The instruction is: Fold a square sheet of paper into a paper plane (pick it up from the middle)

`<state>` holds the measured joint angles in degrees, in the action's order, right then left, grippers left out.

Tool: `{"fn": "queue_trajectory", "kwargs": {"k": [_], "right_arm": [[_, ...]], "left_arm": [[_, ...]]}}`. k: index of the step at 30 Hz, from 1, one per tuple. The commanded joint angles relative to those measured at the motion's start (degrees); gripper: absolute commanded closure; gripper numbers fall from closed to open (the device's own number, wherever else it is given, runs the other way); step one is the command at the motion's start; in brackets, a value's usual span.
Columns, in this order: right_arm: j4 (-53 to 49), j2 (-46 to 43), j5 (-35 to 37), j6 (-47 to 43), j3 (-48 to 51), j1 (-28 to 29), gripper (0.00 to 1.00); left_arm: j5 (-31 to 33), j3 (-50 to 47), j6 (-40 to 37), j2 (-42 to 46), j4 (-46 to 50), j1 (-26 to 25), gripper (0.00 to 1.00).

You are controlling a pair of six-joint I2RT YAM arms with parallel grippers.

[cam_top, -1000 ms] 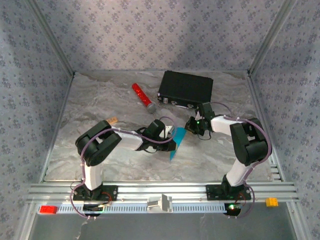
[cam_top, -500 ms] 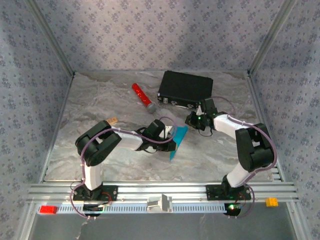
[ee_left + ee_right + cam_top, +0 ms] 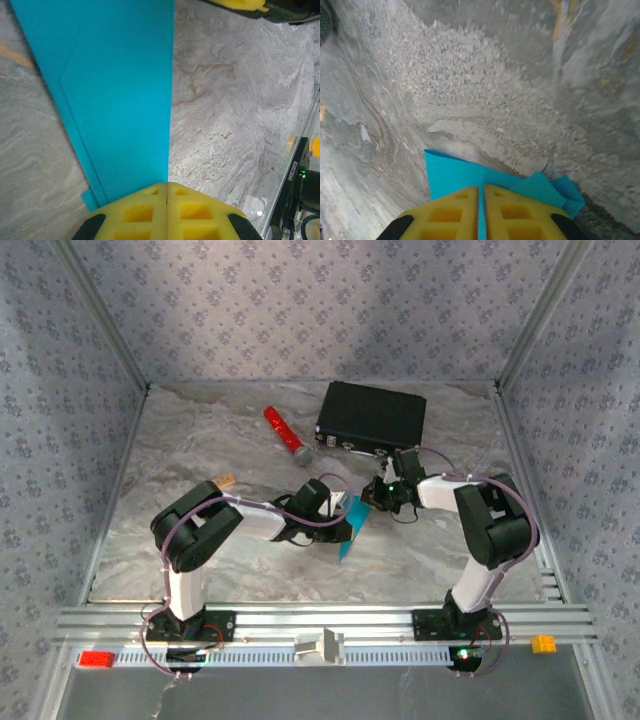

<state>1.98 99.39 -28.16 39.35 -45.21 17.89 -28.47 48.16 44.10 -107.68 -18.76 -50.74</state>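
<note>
Paper plane [image 3: 352,525], half folded, is pinched tight by left claw [image 3: 166,186]; right claw [image 3: 481,190] is still part open around its edge.

Partly legible "ROBOT.COM" on black housing [image 3: 292,172]

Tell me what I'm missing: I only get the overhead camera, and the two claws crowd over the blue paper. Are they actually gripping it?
Observer: The left one is. In the left wrist view, the left gripper is shut on the narrow end of the folded paper.
Operator: And the right claw?
Observer: The right wrist view shows the right gripper part open with a thin blue edge of that paper between its fingers.
Operator: Is the paper a flat square?
Observer: No. The left wrist view shows a long tapering shape with a crease line and layered edges.
</note>
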Motion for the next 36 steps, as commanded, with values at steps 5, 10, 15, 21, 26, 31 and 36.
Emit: {"fn": "queue_trajectory", "kwargs": {"k": [5, 10, 15, 21, 26, 31, 36], "right_arm": [[2.73, -1.12, 0.32, -0.78, 0.87, -5.35, 0.85], [-0.64, -9.36, 1.81, -1.03, 1.98, -5.06, 0.83], [-1.98, -13.42, 1.69, -0.51, 3.8, -0.95, 0.81], [-3.66, -9.14, -3.76, -1.42, 3.1, 3.38, 0.88], [-3.03, -5.99, -3.47, -0.41, 2.99, 5.49, 0.92], [-1.71, -2.91, -3.49, 0.66, 3.77, 6.12, 0.93], [-7.31, -1.95, 5.43, -0.38, 5.1, 5.9, 0.95]], "left_arm": [[-0.18, -2.2, 0.73, -1.31, 7.06, -1.14, 1.0], [0.57, -2.07, 1.14, -0.96, 7.11, -1.11, 1.0], [0.74, -2.04, 1.71, -0.95, 6.04, -1.21, 1.0], [0.73, -1.55, 2.06, -0.95, 6.37, -1.25, 1.0], [0.65, -1.43, 2.08, -0.79, 6.5, -1.25, 1.0], [0.38, -1.83, 2.32, -0.47, 5.89, -1.19, 1.0], [-0.87, -1.58, 2.61, 2.79, 5.77, -1.29, 1.0]]}}
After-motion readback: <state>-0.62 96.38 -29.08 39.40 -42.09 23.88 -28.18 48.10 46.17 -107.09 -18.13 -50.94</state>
